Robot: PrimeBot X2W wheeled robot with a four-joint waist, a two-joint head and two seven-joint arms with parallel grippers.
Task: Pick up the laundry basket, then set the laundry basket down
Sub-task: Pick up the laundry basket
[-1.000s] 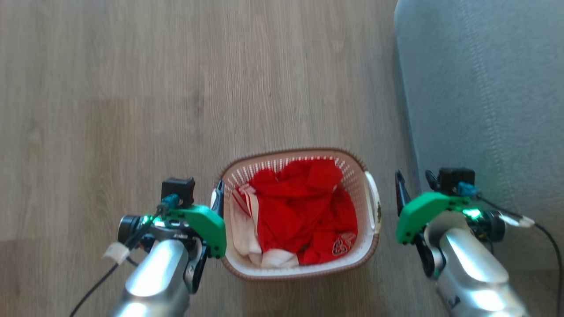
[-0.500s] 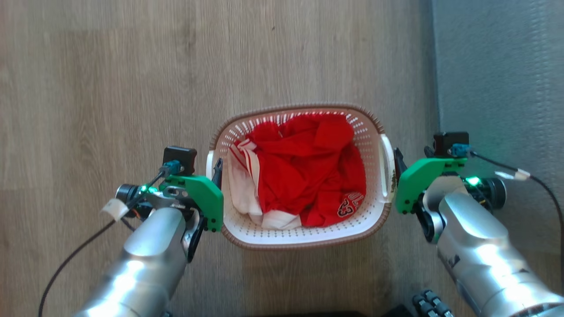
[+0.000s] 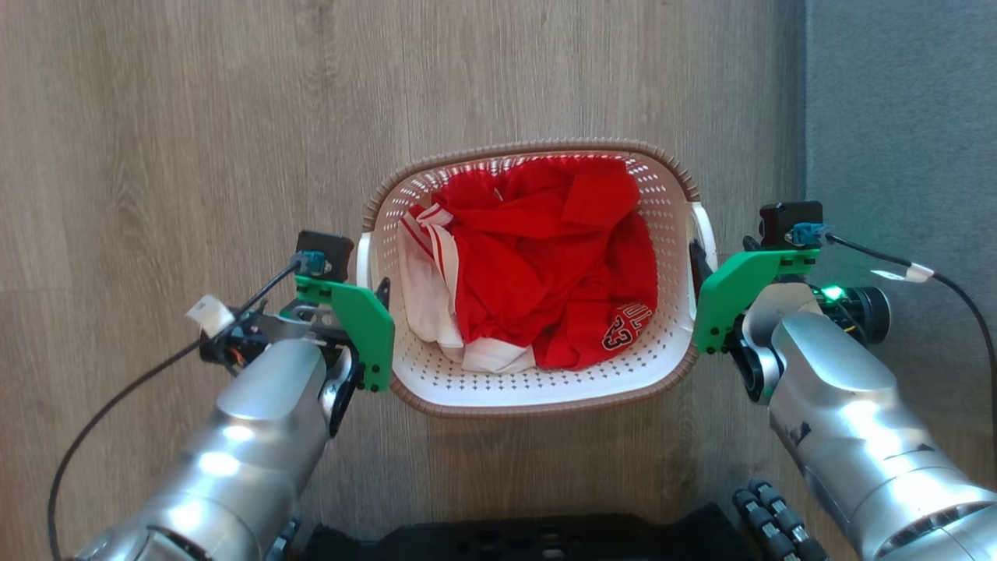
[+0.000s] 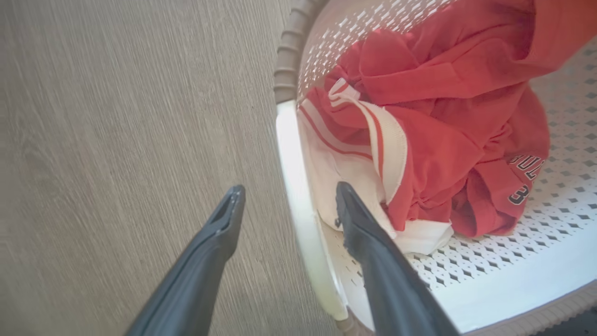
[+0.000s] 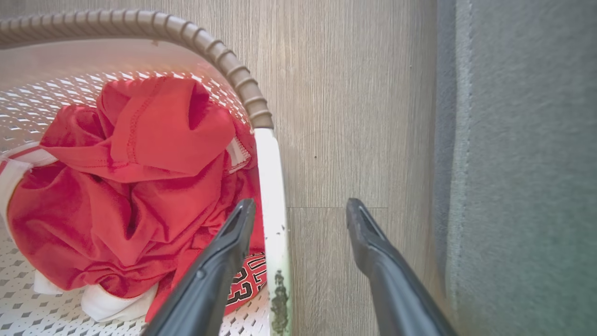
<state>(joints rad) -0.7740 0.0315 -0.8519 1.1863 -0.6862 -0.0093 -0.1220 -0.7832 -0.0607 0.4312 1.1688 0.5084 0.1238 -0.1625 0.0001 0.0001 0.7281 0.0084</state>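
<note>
The laundry basket (image 3: 545, 382) stands on the wooden floor, white with lattice walls and a brown rim, and holds red and white clothes (image 3: 545, 249). My left gripper (image 3: 374, 290) is open at its left side. In the left wrist view the left gripper (image 4: 288, 190) straddles the white left handle (image 4: 294, 154), one finger outside and one inside the basket. My right gripper (image 3: 705, 259) is open at the right side. In the right wrist view the right gripper (image 5: 301, 204) has the right handle (image 5: 270, 177) between its fingers, close to the inner finger.
A grey carpeted surface (image 3: 896, 117) runs along the right, close to my right arm. The robot's dark base (image 3: 506, 538) shows at the bottom edge. Open wooden floor (image 3: 195, 117) lies to the left of the basket and beyond it.
The head camera has moved, so the basket shows larger and higher. My right gripper, which stood apart from the basket, has closed in over the right handle. Both grippers stay open.
</note>
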